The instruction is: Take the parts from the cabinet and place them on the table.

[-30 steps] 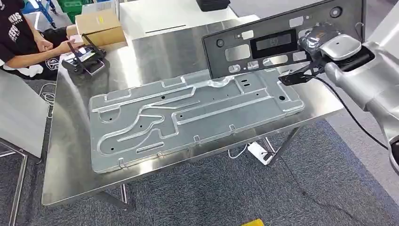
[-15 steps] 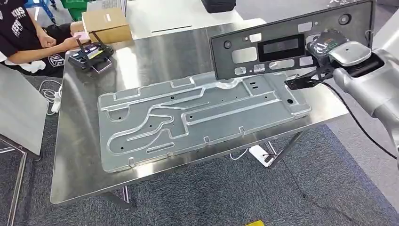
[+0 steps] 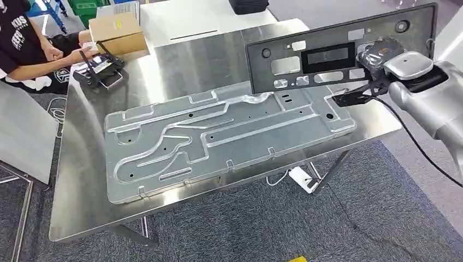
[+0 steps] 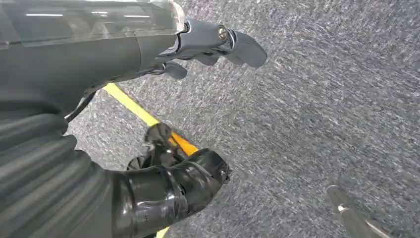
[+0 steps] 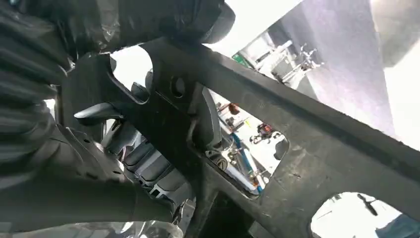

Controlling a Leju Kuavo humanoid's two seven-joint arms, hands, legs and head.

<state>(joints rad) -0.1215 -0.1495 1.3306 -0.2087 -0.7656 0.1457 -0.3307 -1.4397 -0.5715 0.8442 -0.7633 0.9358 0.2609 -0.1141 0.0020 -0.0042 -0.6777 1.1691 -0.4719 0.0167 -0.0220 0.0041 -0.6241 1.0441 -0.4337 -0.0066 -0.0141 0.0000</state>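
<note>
right robot hand [image 3: 382, 54]: fingers wrapped through a cutout of the black panel [image 3: 327, 54], grasping it upright above the surface's [image 3: 180, 60] far right corner | metal plate [image 3: 218, 136]: flat along the surface's near edge | left robot hand [image 4: 198, 99]: released, fingers apart over carpet [image 4: 322, 99]

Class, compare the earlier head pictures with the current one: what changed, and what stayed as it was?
Little changed. The whole view shifts slightly, so the camera moved. The right hand still holds the black panel raised over the table's far right corner. The silver plate stays flat; the left hand still hangs empty.
</note>
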